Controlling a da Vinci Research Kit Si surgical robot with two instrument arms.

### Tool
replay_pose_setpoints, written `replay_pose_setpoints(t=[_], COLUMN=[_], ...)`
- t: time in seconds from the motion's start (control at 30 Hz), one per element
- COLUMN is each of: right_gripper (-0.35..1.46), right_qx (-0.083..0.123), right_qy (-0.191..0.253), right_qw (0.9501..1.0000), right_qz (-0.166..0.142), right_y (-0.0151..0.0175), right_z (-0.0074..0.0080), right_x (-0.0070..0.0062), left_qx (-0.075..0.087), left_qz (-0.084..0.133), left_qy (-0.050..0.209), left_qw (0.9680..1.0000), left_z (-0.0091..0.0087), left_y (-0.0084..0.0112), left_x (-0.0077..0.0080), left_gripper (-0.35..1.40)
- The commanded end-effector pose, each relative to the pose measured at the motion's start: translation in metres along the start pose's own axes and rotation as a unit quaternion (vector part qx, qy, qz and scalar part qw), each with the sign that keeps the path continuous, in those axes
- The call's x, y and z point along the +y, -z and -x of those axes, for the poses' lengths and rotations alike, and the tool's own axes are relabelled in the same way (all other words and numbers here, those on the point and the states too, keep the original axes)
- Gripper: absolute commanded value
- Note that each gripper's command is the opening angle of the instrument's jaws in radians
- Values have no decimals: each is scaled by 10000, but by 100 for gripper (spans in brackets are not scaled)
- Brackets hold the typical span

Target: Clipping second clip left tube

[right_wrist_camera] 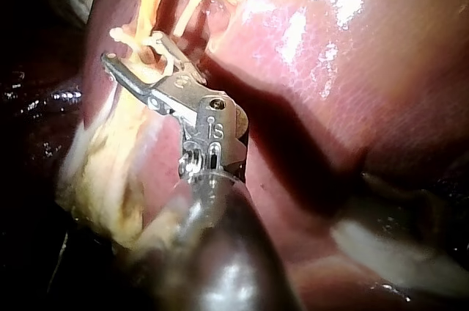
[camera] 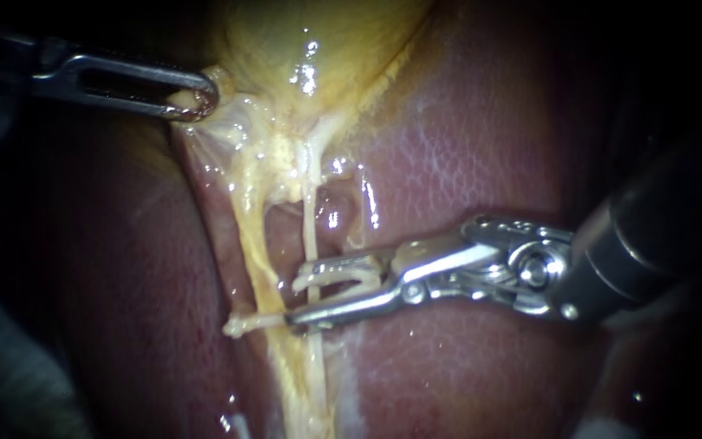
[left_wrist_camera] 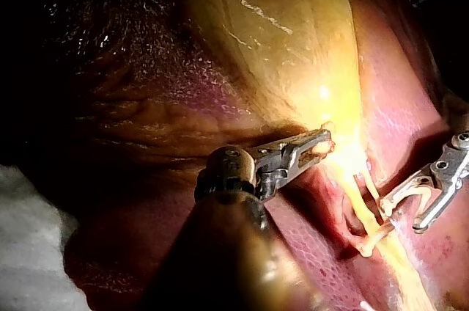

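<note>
My right instrument (camera: 296, 299) comes in from the right with its jaws open, one above the other. They straddle the thin pale right tube (camera: 310, 219), and their tips reach the thicker yellowish left tube (camera: 252, 244). A pale cross-piece (camera: 241, 326) sticks out across the left tube at the lower jaw's tip; I cannot tell whether it is a clip. My left instrument (camera: 195, 102) is shut on a fold of tissue at the neck of the yellow gallbladder (camera: 318, 41) and holds it up and to the left. The right wrist view shows the open jaws (right_wrist_camera: 135, 47) at the tubes.
Reddish liver (camera: 465, 162) lies on both sides of the tubes and under the right instrument's shaft. A white cloth (left_wrist_camera: 29, 238) lies beside the organ in the left wrist view. My right instrument (left_wrist_camera: 401, 217) shows there beyond the left one's jaws (left_wrist_camera: 319, 146).
</note>
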Motion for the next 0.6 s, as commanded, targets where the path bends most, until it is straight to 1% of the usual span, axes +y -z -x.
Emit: replay_pose_setpoints(t=[0.03,0.13,0.27,0.4,0.43,0.6], right_gripper=[50,50,50,50,50,50], right_qx=[4,5,14,-12,-24,-36], right_qy=[3,13,71,60,46,58], right_qw=[10000,10000,10000,9999,9999,9999], right_qz=[13,22,36,88,108,151], right_y=[-2,-4,-8,-14,-15,-16], right_z=[1,3,10,22,25,34], right_x=[1,5,15,32,38,60], left_qx=[2,2,3,4,4,3], left_qz=[-4,-3,-4,-5,-5,-5], left_qy=[3,3,3,4,4,4], left_qw=[10000,10000,10000,10000,10000,10000], left_z=[0,0,0,0,0,0], left_y=[0,0,0,-1,-1,-1], left_x=[0,0,0,0,0,0], left_gripper=[-35,-35,-35,-35,-35,-35])
